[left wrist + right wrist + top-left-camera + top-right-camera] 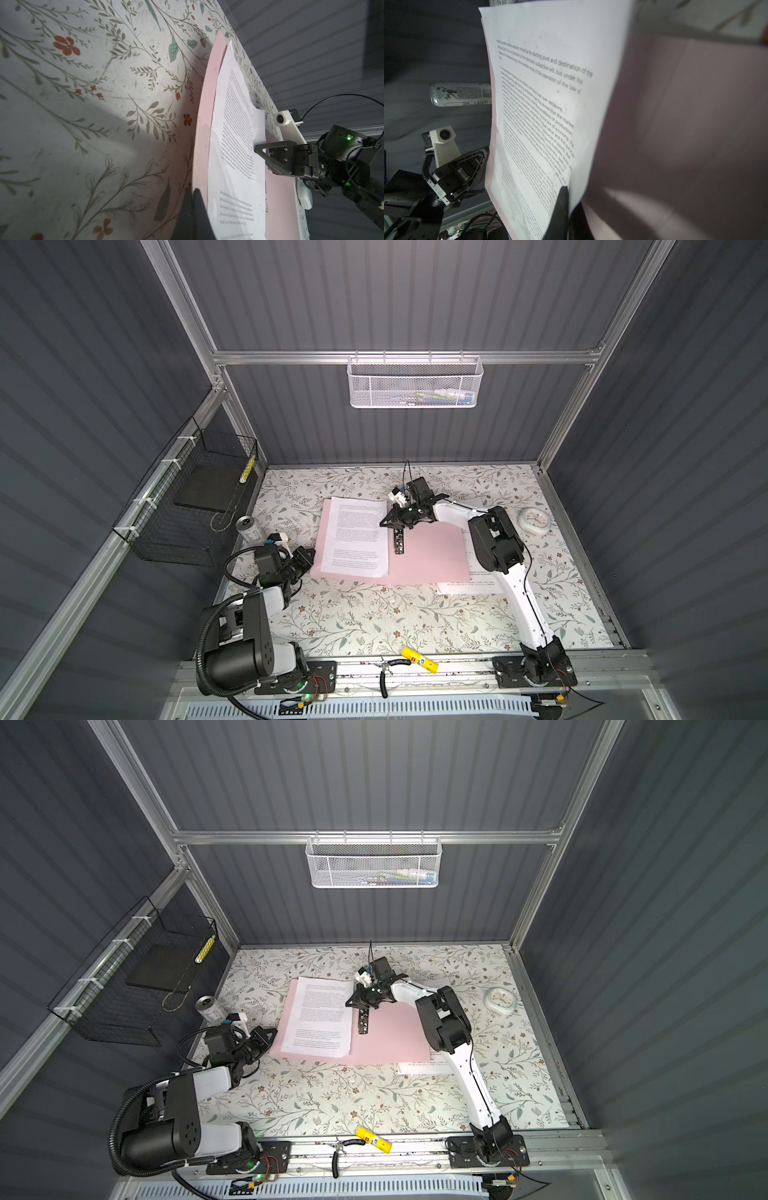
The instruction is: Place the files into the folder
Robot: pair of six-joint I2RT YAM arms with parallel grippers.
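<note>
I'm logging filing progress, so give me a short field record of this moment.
folder: pink, open flat
files: printed sheets on its left half, far corner curled
loose sheet: beside folder, under right arm
right gripper: shut, at the files' inner edge
left gripper: shut, at folder's left edge

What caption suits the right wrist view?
Right gripper pinching the edge of a white printed paper sheet over a pale pink folder.

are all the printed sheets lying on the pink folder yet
No: one printed sheet lies on the open folder, but a second sheet lies on the table by the folder's near right corner.
</note>
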